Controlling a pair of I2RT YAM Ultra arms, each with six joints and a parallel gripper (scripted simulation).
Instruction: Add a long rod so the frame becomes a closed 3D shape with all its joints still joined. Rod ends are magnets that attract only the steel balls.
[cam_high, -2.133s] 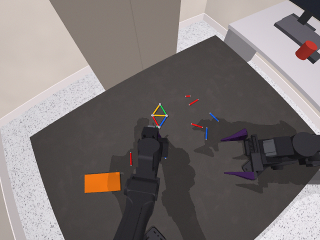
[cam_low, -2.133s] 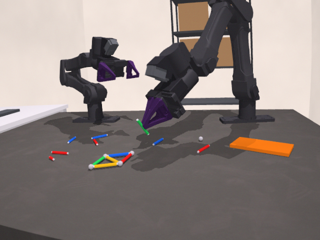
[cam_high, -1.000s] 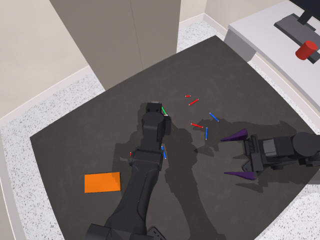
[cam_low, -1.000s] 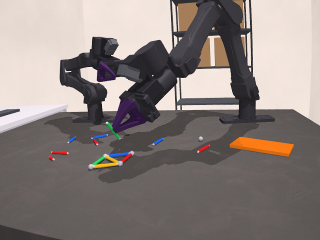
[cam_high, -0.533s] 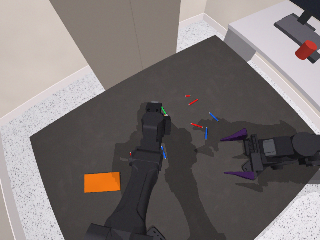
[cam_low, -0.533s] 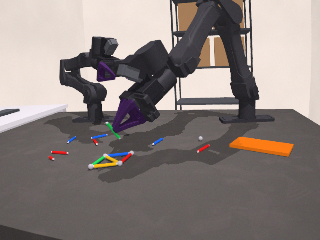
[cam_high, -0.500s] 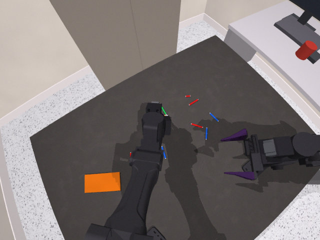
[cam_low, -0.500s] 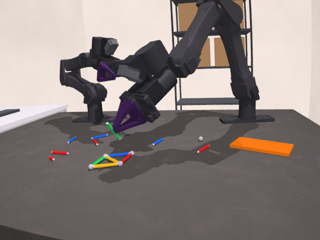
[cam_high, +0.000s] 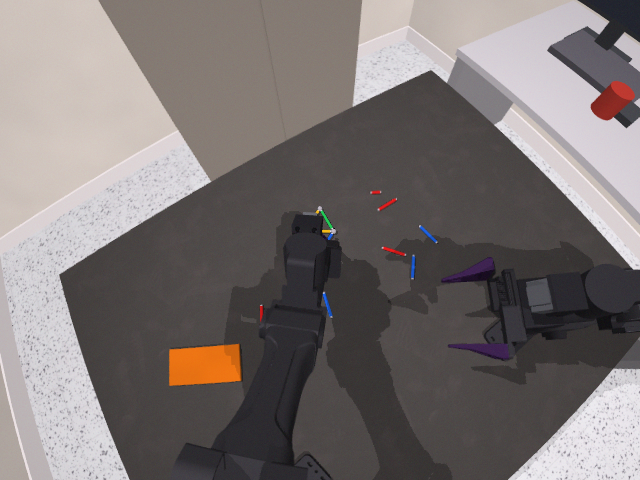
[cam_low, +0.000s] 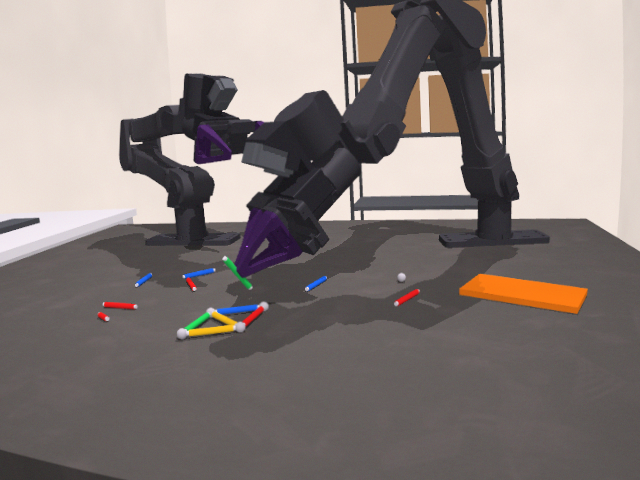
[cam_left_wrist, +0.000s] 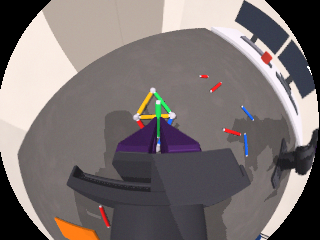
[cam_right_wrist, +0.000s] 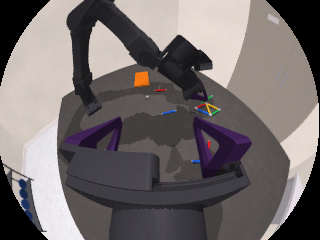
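Observation:
The frame (cam_low: 211, 330) (cam_left_wrist: 145, 103) lies flat on the table: two triangles sharing a yellow rod (cam_left_wrist: 150, 117), with another yellow rod, a green, a blue and a red one around the outside and a steel ball at each corner. My left gripper (cam_low: 239, 272) (cam_left_wrist: 158, 121) is shut on a long green rod (cam_low: 246, 282) (cam_left_wrist: 158, 109), held tilted near its middle, clear of the table. In the left wrist view the rod overlaps the frame's shared yellow rod. My left arm hides part of the frame in the top view. My right gripper (cam_high: 446, 313) (cam_right_wrist: 157, 120) is open and empty, well away from the frame.
Loose red rods (cam_high: 387, 204) (cam_low: 119, 305) and blue rods (cam_high: 428, 234) (cam_low: 316, 283) lie around the frame, several between the two arms. A loose steel ball (cam_low: 401, 277) (cam_right_wrist: 147, 97) lies near a red rod (cam_low: 406, 297). An orange block (cam_high: 204, 364) (cam_low: 522, 293) lies beside the left arm.

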